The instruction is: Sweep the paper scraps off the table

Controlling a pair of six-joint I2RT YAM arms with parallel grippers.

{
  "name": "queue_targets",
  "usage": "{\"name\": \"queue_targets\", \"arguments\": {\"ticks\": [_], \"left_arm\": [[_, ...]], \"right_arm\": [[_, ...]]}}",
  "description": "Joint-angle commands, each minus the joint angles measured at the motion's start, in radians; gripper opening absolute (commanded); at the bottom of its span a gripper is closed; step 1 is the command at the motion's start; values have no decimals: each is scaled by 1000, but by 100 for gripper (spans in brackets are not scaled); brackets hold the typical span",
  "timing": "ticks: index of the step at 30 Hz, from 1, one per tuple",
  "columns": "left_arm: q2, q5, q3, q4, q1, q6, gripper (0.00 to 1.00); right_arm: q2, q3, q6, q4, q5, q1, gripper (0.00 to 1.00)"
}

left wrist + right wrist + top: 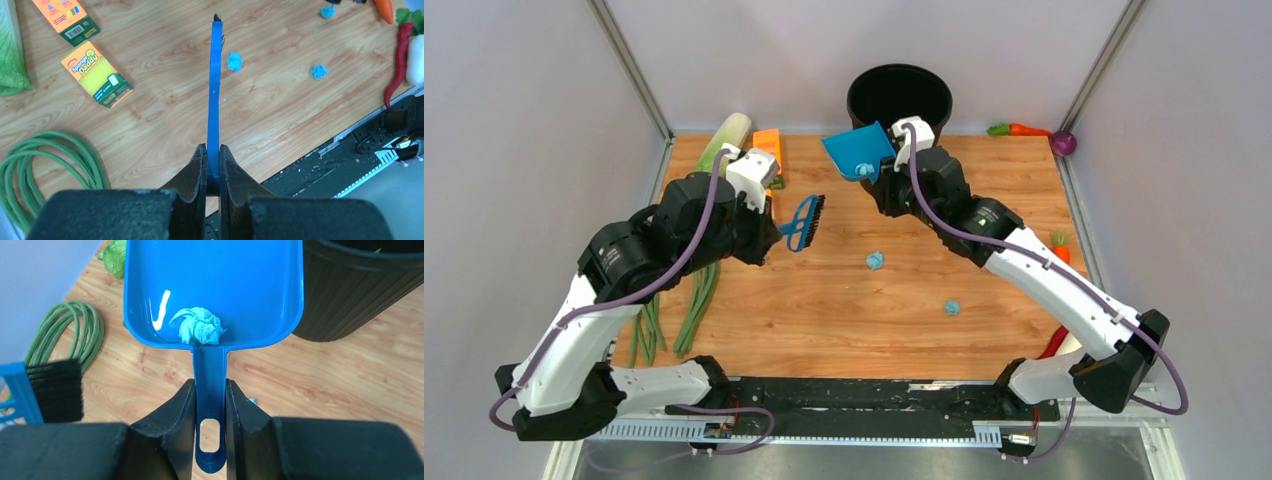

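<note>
robot lab: walled table (824, 300) (metal rail (629, 65))

**Three Views, One Table**

The top camera looks down from above and behind the arm bases, far enough back to take in the whole table (844, 300). The left wrist camera sits close, sighting along the brush (215, 90) and down across the wood. The right wrist camera, nearer still, looks along the dustpan (215, 290) toward the black bin (360, 290). All three show the wood surface; loose paper scraps (876, 260) appear in all three views.
</note>
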Motion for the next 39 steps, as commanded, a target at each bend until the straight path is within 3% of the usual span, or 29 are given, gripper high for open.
{"name": "queue_targets", "arguments": {"ticks": [1, 8, 16, 27, 39], "left_arm": [[-27, 12, -16, 18, -1, -33, 0], [16, 62, 9, 34, -1, -46, 0], [78, 91, 59, 48, -3, -31, 0], [90, 98, 61, 54, -3, -37, 0], [90, 76, 62, 44, -3, -22, 0]], "right_arm": [[41, 93, -56, 1, -14, -29, 0], [150, 210, -55, 1, -62, -112, 0], [334, 468, -38, -1, -152, -202, 0], [554, 750, 94, 6, -321, -330, 0], [537, 583, 410, 291, -615, -474, 0]]}}
